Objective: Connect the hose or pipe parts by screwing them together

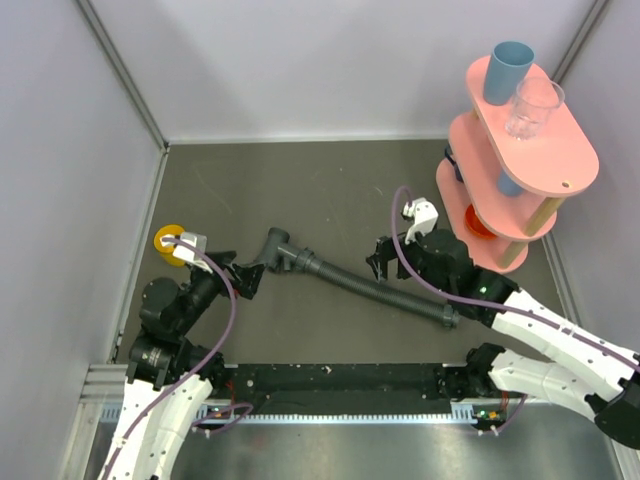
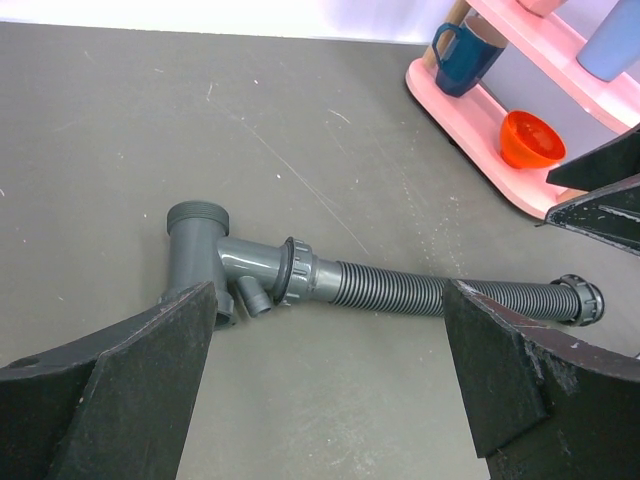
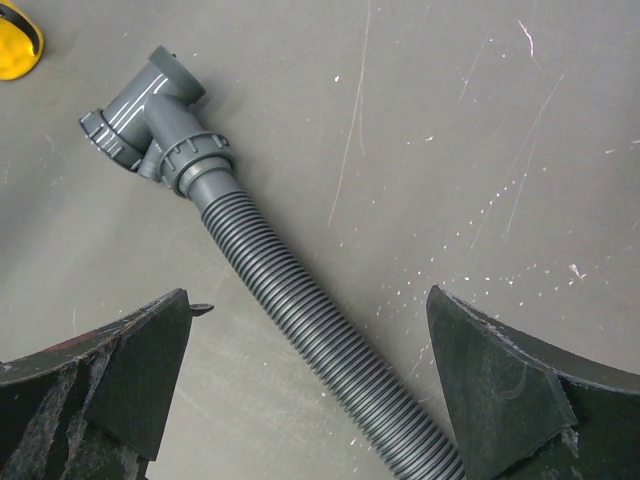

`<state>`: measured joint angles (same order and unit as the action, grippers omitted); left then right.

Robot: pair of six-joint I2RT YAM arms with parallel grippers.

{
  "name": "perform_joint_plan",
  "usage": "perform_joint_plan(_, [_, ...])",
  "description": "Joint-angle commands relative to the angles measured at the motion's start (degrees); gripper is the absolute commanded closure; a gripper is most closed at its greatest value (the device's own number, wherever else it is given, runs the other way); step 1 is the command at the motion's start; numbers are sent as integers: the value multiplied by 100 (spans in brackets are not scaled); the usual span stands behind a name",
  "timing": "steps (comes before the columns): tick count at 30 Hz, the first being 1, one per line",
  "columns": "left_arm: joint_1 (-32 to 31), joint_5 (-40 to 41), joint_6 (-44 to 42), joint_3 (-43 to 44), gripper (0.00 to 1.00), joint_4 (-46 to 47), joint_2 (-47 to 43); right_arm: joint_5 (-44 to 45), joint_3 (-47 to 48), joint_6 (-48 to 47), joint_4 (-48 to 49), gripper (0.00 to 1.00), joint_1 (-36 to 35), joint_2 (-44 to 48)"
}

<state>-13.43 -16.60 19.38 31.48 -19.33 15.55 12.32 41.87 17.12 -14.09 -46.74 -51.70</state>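
Two white-and-black robot arms are reaching in from the near edge. The left arm is bending at its elbow and pointing its left pincer (image 1: 246, 276) rightward, fingers spread wide, gripping nothing. The right arm is stretching leftward, its right pincer (image 1: 381, 260) likewise gaping wide and empty, facing the other.

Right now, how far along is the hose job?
Done, it seems: the hose lies with its collar closed up against the grey fitting, so they look joined. In hand: nothing; the left pincer and right pincer are open and clear of both. Left: perhaps only checking tightness, which I cannot judge.
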Motion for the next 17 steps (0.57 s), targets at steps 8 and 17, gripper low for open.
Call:
perform_joint_plan(8, [16,122,-74,33,1,167,-8,34,-65,-51,292,1,-37,283])
perform_joint_plan(17, [16,113,-48,42,1,175,-17,34,-91,-60,292,1,-37,398])
